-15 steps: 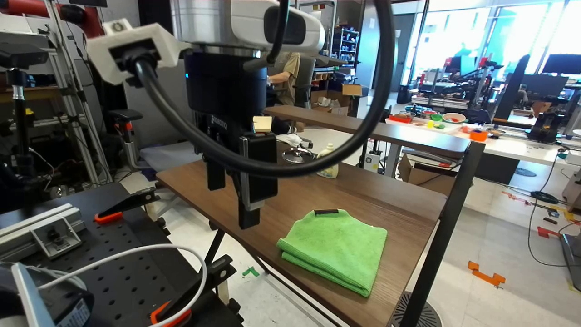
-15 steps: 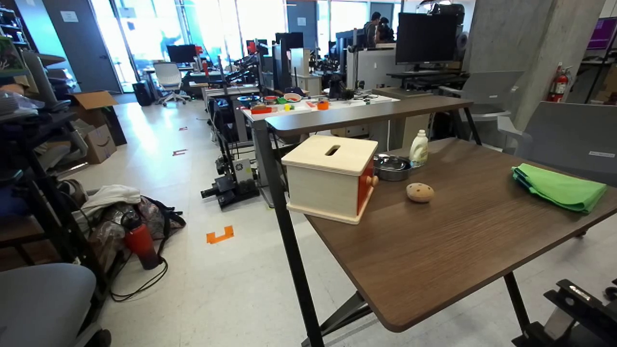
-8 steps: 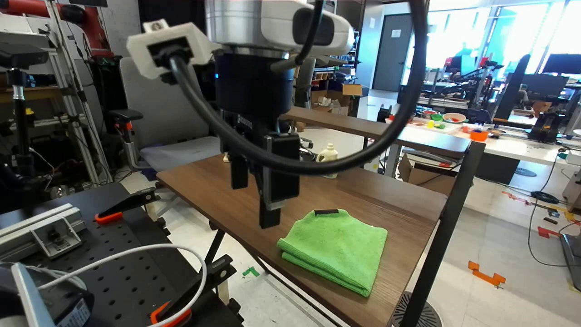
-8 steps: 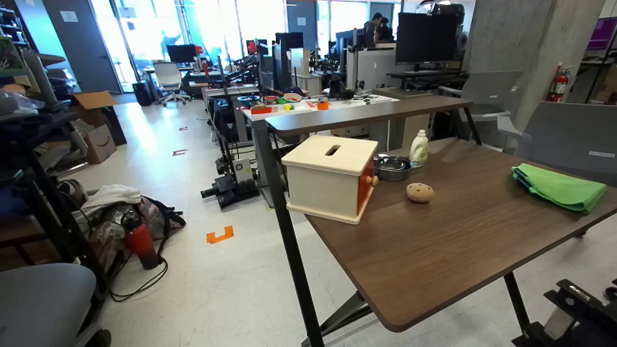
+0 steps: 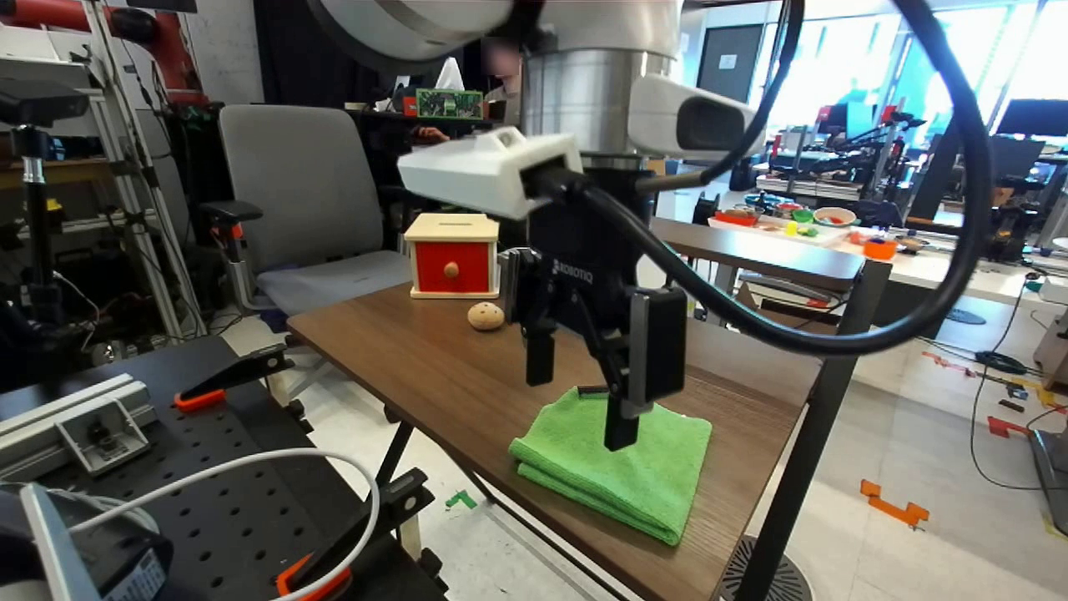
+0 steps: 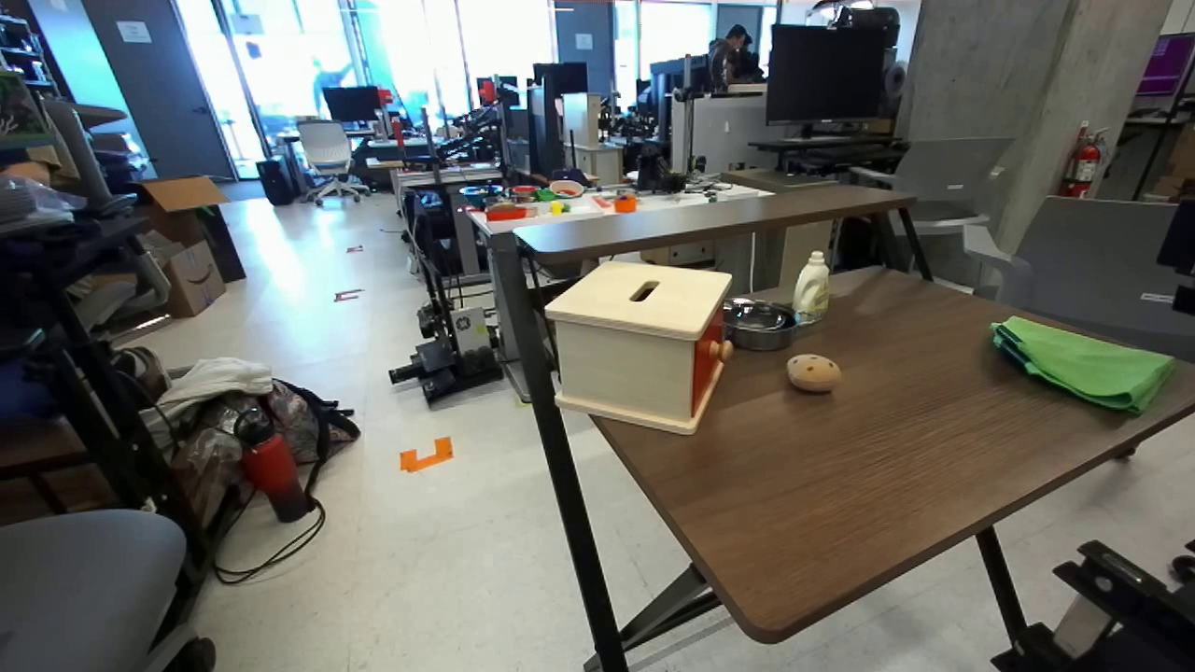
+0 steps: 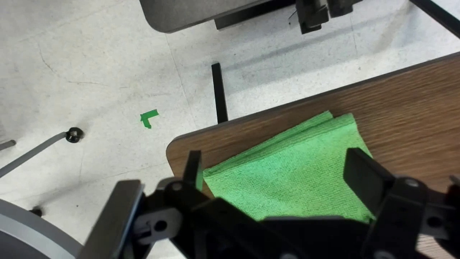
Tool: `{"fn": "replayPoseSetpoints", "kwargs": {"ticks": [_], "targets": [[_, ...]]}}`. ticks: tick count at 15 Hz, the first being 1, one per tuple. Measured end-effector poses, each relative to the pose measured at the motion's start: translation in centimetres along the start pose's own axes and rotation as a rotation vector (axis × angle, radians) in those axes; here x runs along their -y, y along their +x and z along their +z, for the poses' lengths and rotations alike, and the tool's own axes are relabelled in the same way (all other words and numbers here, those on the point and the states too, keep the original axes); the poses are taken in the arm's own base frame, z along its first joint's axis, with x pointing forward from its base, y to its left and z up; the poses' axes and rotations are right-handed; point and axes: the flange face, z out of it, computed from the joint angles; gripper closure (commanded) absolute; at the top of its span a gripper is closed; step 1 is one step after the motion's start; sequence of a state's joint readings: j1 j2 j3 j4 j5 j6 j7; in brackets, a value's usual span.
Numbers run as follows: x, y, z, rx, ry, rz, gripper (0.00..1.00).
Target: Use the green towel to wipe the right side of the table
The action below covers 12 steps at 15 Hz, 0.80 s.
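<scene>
The green towel [image 5: 622,484] lies folded on the brown table [image 5: 417,367], near one end. It shows in both exterior views, also here [image 6: 1088,366], and in the wrist view [image 7: 287,176]. My gripper [image 5: 580,405] is open and empty, pointing down above the towel. In the wrist view the fingers [image 7: 275,162] stand wide apart, with the towel between and below them. The lower part of the towel is hidden there by the gripper body. A dark part at the right edge of an exterior view seems to be my gripper, mostly cut off.
A wooden box with a red drawer [image 5: 453,267], a dotted tan ball-like object [image 6: 813,372], a metal bowl [image 6: 758,327] and a cream bottle [image 6: 811,289] stand on the table. A raised shelf [image 6: 719,224] runs along one side, with a black post [image 5: 822,434].
My gripper has moved to the right in an exterior view and a little lower, and is now over the towel. The box and the tan object have come into view there. The towel has not moved.
</scene>
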<state>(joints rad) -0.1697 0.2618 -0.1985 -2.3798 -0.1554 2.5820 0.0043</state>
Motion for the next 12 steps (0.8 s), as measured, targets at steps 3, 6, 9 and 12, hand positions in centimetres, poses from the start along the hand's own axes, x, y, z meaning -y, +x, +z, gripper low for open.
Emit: {"fn": "replayPoseSetpoints", "kwargs": {"ticks": [3, 6, 9, 12], "targets": [[0.0, 2.7, 1.4, -0.054, -0.015, -0.06, 0.0], [0.2, 4.5, 1.6, -0.172, -0.01, -0.139, 0.0], [1.2, 5.4, 2.2, -0.26, 0.052, -0.179, 0.0], [2.6, 5.8, 3.1, -0.283, 0.149, -0.192, 0.0]]}}
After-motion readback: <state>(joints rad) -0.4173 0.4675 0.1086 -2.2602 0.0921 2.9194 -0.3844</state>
